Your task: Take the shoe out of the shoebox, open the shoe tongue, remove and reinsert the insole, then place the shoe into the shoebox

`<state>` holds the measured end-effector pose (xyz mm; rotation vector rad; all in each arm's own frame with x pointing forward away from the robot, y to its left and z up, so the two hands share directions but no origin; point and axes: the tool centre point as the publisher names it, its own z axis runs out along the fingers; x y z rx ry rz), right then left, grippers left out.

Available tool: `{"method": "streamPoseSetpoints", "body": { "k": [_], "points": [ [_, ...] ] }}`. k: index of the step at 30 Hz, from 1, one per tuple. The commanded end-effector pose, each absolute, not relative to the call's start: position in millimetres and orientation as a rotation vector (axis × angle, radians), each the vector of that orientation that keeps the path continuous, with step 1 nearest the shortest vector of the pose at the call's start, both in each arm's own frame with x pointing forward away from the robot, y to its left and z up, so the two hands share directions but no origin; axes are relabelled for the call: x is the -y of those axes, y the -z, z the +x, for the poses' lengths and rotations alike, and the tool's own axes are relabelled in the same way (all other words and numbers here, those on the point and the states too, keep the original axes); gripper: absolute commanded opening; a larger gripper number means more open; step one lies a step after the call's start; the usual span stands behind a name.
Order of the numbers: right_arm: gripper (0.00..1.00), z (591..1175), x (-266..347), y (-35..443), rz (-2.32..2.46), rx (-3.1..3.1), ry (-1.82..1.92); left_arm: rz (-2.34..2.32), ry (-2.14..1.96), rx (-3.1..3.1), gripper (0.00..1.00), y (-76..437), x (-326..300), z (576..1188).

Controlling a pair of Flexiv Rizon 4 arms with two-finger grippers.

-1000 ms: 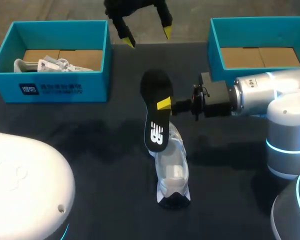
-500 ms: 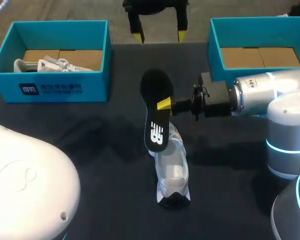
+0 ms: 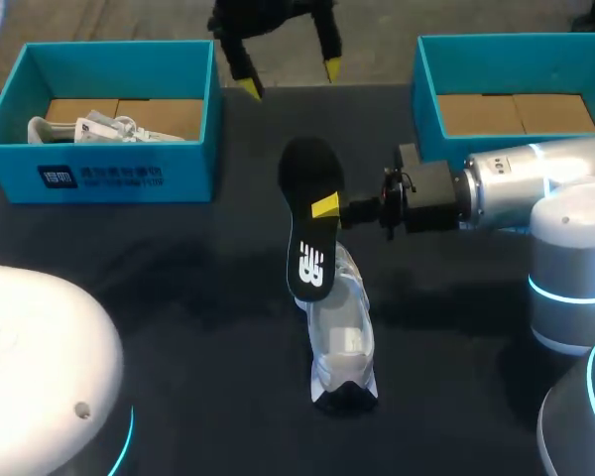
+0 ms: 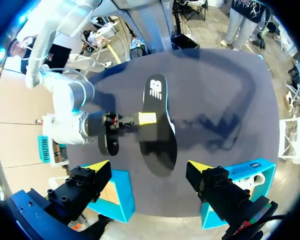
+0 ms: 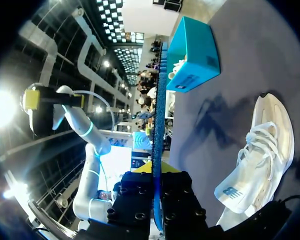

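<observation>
Head view and both wrist views are agreeing on the grip. The right fingers (image 3: 325,206) are pinching the black insole (image 3: 307,223) from two sides, closed down to its thickness. One yellow tip is pressing on its face about halfway along. In the right wrist view the insole is showing edge-on, running straight up from between those fingers.

The insole is hanging tilted in the air above the dark counter (image 3: 178,288), its printed end lower. That lower end is overlapping the far end of the white shoe (image 3: 342,337) in the head view, and I cannot tell whether the two are touching. The shoe is lying on the counter near the middle, outside both boxes and just below the right arm's wrist.

The left fingers (image 3: 250,89) are spreading wide and gripping nothing. They are hovering over the far edge of the counter, between the two boxes and well apart from the insole. The left wrist view is looking down on the insole through the gap between its own two yellow tips.

The left shoebox (image 3: 129,174), teal, is sitting at the far left with a second shoe (image 3: 84,129) lying inside it. The right shoebox (image 3: 426,99) is sitting at the far right, showing only its brown cardboard floor. The right arm is reaching across in front of it.
</observation>
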<state>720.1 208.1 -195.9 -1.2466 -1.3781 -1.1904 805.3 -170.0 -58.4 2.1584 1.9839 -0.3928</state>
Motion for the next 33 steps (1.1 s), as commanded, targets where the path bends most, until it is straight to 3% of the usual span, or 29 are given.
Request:
{"method": "streamPoseSetpoints", "body": {
  "k": [1,16,33],
  "points": [
    [0.00,720,-210,196,-1.251,1.379,1.190,1.786,0.761,-1.665,1.00,66,137,785],
    [0.00,720,-210,196,-1.251,1.379,1.190,1.433,0.979,-1.401,1.00,95,109,768],
    [0.00,720,-210,196,-1.251,1.379,1.190,1.345,1.025,-1.375,1.00,111,96,768]
  ]
}}
